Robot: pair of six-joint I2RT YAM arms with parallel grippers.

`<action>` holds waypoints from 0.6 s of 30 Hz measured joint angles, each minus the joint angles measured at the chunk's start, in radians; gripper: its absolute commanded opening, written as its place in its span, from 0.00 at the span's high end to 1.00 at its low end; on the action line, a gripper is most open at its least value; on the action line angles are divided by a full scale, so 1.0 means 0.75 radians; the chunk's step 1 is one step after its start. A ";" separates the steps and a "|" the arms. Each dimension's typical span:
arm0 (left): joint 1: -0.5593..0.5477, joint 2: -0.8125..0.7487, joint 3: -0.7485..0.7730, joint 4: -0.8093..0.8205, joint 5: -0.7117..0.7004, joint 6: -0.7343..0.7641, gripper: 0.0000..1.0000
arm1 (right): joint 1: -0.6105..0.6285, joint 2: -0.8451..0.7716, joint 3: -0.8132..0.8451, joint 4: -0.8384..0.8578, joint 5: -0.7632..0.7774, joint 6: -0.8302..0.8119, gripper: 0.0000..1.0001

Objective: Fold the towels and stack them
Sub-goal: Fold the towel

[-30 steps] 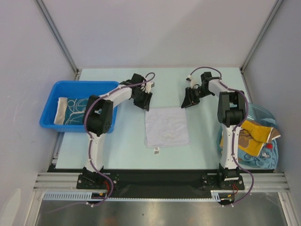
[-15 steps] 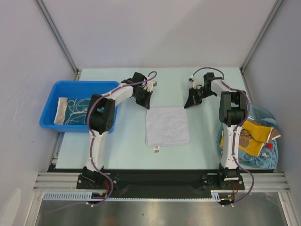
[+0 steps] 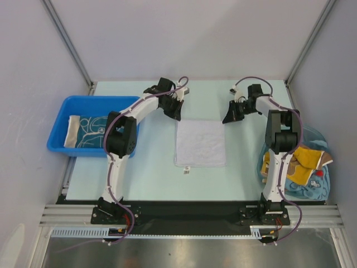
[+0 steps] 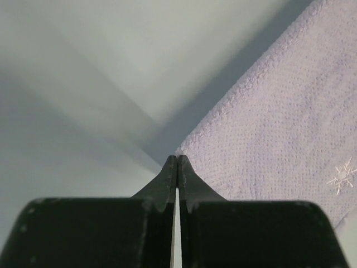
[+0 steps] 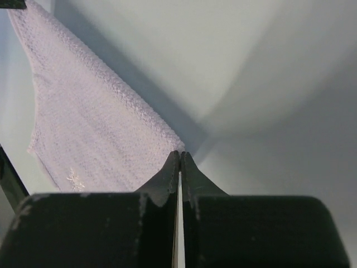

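Note:
A pale lavender-white towel [image 3: 199, 142] lies spread on the middle of the table. My left gripper [image 3: 177, 116] is shut on its far left corner, and my right gripper [image 3: 226, 119] is shut on its far right corner. In the left wrist view the towel [image 4: 279, 123] runs off to the right from my left gripper [image 4: 177, 158], and its corner is pinched at the tips. The right wrist view has the towel [image 5: 83, 123] stretching left from my right gripper [image 5: 179, 154]. A teal towel with white swirls [image 3: 89, 129] lies in the blue bin [image 3: 56, 125].
A heap of towels sits at the right table edge, with a brown and yellow one [image 3: 304, 162] on top of a light blue one [image 3: 312, 187]. A small tag [image 3: 186, 170] lies just in front of the spread towel. Walls close in at the back and sides.
Both grippers have closed on the towel's far corners and moved toward the back. The towel has slid a little away from the arm bases.

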 measured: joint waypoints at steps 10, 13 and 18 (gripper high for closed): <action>-0.005 -0.115 -0.047 -0.003 0.003 0.087 1.00 | 0.005 -0.333 -0.285 0.349 0.031 0.065 1.00; -0.018 -0.193 -0.096 0.000 -0.007 0.102 1.00 | 0.017 -0.421 -0.378 0.416 0.072 0.082 1.00; -0.062 -0.369 -0.243 0.020 -0.028 0.104 1.00 | 0.031 -0.582 -0.546 0.487 0.146 0.139 1.00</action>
